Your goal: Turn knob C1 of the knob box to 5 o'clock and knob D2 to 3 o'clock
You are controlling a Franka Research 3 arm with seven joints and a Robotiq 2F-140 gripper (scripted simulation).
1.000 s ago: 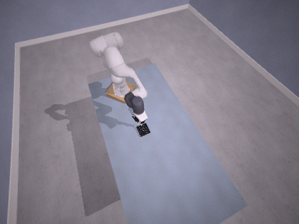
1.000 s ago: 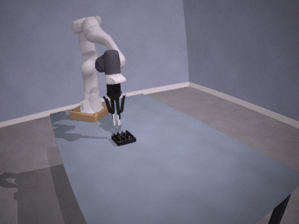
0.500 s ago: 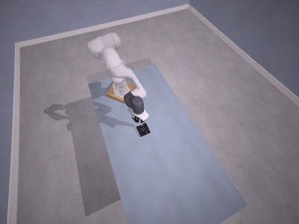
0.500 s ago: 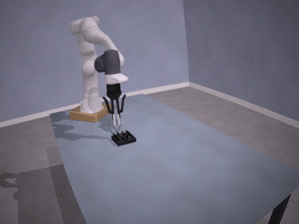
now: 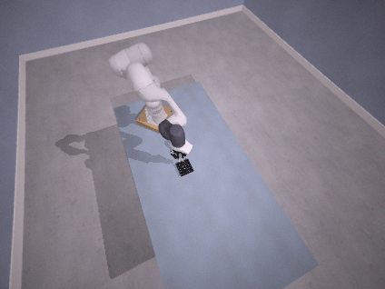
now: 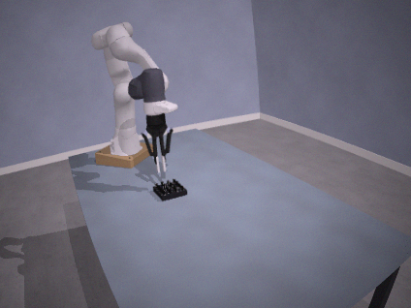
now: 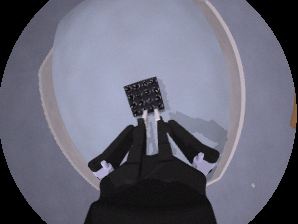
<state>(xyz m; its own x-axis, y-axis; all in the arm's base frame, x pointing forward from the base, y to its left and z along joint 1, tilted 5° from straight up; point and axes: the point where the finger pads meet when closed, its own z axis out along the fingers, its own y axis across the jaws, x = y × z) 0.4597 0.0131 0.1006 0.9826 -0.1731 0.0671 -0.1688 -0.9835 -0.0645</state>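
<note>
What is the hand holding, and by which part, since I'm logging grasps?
Nothing: the hand's fingertips stand slightly apart with a gap between them, above the knob box.

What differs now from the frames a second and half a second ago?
The arm's elbow has swung a little to the left in the top and exterior views. Nothing was visibly grasped or released: the gripper holds nothing near the knob box, which stayed put.
</note>
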